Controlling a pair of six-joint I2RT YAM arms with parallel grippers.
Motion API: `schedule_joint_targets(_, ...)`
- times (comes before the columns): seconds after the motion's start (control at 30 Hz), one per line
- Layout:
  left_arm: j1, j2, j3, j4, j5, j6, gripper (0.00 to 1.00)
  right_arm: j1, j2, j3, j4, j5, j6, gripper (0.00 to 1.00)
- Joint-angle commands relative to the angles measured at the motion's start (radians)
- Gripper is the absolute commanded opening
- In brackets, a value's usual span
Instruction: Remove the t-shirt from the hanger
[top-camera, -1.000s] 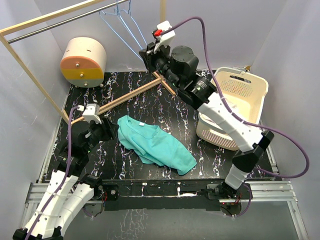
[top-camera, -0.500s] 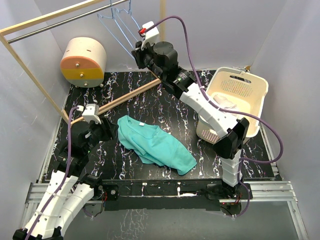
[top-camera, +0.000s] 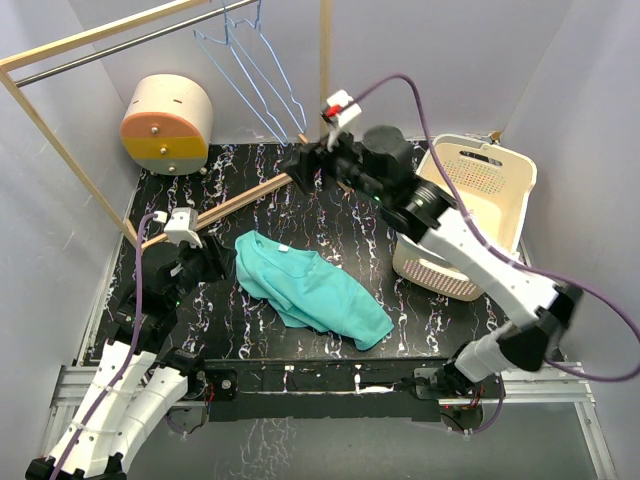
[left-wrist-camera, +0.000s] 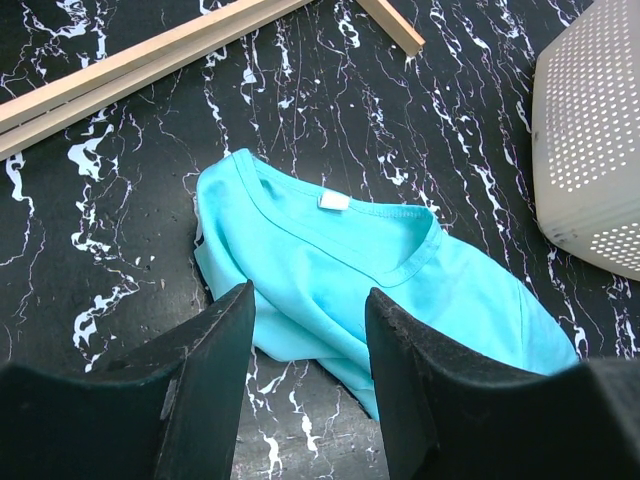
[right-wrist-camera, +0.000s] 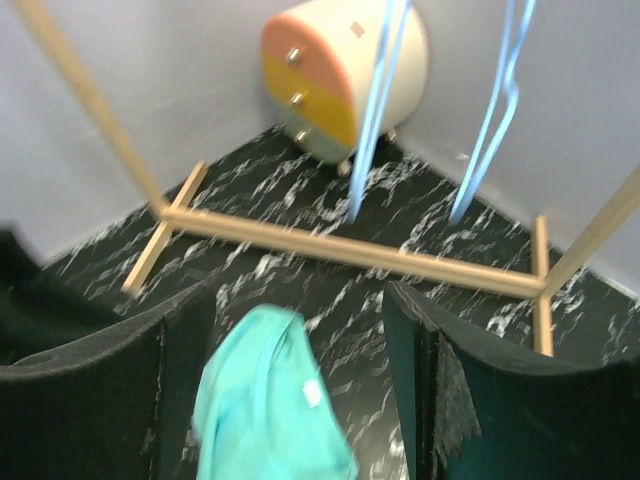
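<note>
The teal t-shirt lies crumpled on the black marbled table, off the hanger. The blue wire hanger hangs bare from the metal rail at the back. My right gripper hovers over the table below the hanger, open and holding nothing. In the right wrist view its fingers frame the t-shirt, with the hanger beyond. My left gripper sits just left of the shirt, open. In the left wrist view its empty fingers point at the t-shirt.
A cream laundry basket stands at the right; its wall shows as the basket in the left wrist view. A round drawer unit sits at the back left. The wooden rack's base bars cross the table's back half.
My right gripper was shut up by the hanger's lower edge; it has opened and dropped down and away, leaving the hanger on the rail. The left arm and the t-shirt have not moved.
</note>
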Motion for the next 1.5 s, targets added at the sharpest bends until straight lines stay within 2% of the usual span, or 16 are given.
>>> schedule_joint_targets(0.0, 0.0, -0.011, 0.0, -0.016, -0.021, -0.006, 0.46, 0.002, -0.205, -0.251, 0.034, -0.187, 0.048, 0.73)
schedule_joint_targets(0.1, -0.001, -0.017, -0.001, -0.016, -0.032, -0.008, 0.46, 0.023, -0.303, -0.488, 0.055, -0.219, 0.073, 0.82)
schedule_joint_targets(0.23, -0.002, -0.007, -0.003, -0.016, -0.036, -0.01, 0.46, 0.038, -0.322, -0.67, 0.087, -0.214, 0.116, 0.97)
schedule_joint_targets(0.37, -0.001, 0.012, 0.0, -0.02, -0.036, -0.01, 0.46, 0.085, -0.274, -0.761, 0.147, -0.177, 0.142, 0.98)
schedule_joint_targets(0.63, -0.001, 0.031, 0.0, -0.023, -0.049, -0.011, 0.46, 0.194, -0.074, -0.745, 0.188, -0.038, 0.136, 0.98)
schedule_joint_targets(1.03, -0.001, 0.037, 0.0, -0.023, -0.054, -0.011, 0.46, 0.234, 0.134, -0.679, 0.209, 0.02, 0.181, 0.98)
schedule_joint_targets(1.17, -0.001, 0.033, 0.001, -0.023, -0.056, -0.011, 0.46, 0.234, 0.194, -0.639, 0.151, 0.135, 0.231, 0.98)
schedule_joint_targets(1.23, -0.001, 0.031, 0.001, -0.023, -0.057, -0.011, 0.46, 0.234, 0.248, -0.606, 0.097, 0.204, 0.246, 0.94)
schedule_joint_targets(1.3, -0.001, 0.029, 0.0, -0.024, -0.058, -0.011, 0.46, 0.234, 0.275, -0.588, 0.069, 0.244, 0.251, 0.84)
schedule_joint_targets(1.4, -0.001, 0.029, 0.001, -0.023, -0.058, -0.011, 0.46, 0.233, 0.295, -0.571, 0.052, 0.24, 0.239, 0.61)
schedule_joint_targets(1.47, 0.0, 0.029, 0.0, -0.023, -0.057, -0.011, 0.46, 0.232, 0.3, -0.552, 0.034, 0.239, 0.237, 0.36)
